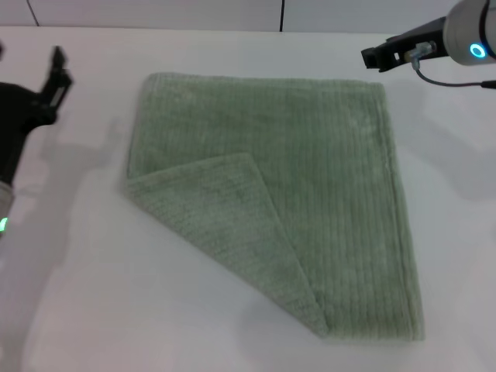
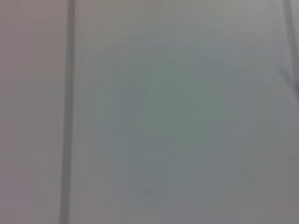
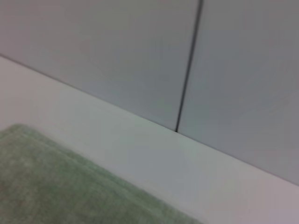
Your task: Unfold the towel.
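The pale sage-green towel [image 1: 325, 194] lies flat on the white table [image 1: 93, 294] in the head view. Its near-left corner is folded over on top as a triangular flap [image 1: 225, 217]. My left gripper [image 1: 56, 74] is raised at the far left, apart from the towel. My right gripper [image 1: 373, 56] hovers at the far right, just beyond the towel's far-right corner, not touching it. The right wrist view shows a far edge of the towel [image 3: 56, 182] and the table. The left wrist view shows only a blank grey wall.
A grey panelled wall [image 3: 140, 60] with a dark seam stands behind the table's far edge. A cable [image 1: 449, 80] hangs from my right arm.
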